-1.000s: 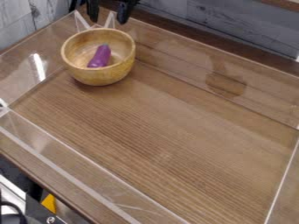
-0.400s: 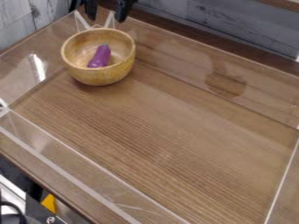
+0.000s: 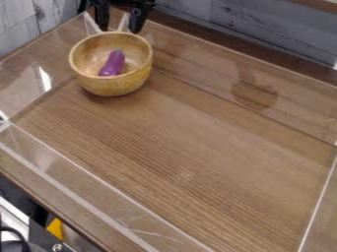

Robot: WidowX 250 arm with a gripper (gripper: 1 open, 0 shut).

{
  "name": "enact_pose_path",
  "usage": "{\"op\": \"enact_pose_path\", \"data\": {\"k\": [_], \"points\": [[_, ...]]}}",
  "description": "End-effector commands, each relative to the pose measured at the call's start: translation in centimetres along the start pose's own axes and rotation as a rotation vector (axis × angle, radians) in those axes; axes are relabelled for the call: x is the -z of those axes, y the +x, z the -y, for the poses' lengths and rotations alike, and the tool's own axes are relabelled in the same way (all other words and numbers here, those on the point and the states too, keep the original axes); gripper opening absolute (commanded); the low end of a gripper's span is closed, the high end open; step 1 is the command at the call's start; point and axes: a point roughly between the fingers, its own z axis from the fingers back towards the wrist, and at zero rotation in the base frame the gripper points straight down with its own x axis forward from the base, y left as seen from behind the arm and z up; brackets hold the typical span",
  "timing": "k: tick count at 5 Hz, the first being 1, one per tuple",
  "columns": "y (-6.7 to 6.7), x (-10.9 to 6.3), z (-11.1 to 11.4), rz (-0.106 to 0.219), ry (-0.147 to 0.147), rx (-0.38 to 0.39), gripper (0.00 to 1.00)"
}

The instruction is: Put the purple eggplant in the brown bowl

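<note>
A black robot gripper (image 3: 113, 19) hangs at the top left edge of the single camera view, with only its lower part showing. Its two dark fingers (image 3: 95, 17) point down and stand wide apart, with nothing between them.

Just below the gripper, nearer the camera, sits a round, light tan-brown wooden bowl (image 3: 89, 81) with thick walls and a smooth rim. The gripper's fingertips hang just past the bowl's far rim; whether they touch it cannot be told from this angle. Inside the bowl lies a small, smooth, bright purple toy eggplant (image 3: 113, 63), resting on the bowl's floor and leaning slightly against the inner wall, its length running from the side nearest the gripper towards the camera. It is apart from the gripper and not held.

The bowl stands on a brown wood-grain table (image 3: 198, 148) that spreads away from the gripper to the right and towards the camera. A low, clear plastic wall (image 3: 53, 162) frames the table, catching glare along its edges. Behind the gripper, a grey weathered-plank backdrop (image 3: 250, 25) runs across the top of the view.
</note>
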Motion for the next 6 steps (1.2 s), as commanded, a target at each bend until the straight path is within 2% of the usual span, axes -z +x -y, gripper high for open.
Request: {"op": "enact_pose_path", "data": {"k": [1, 3, 5, 6], "points": [[-0.6, -3.4, -0.1, 0.067, -0.052, -0.003, 1.0], [-0.5, -3.1, -1.2, 0.044, -0.048, -0.045, 1.0], [0.5, -4.3, -1.1, 0.032, -0.047, -0.049, 1.0], [1.4, -4.3, -1.5, 0.04, -0.038, -0.036, 1.0]]}}
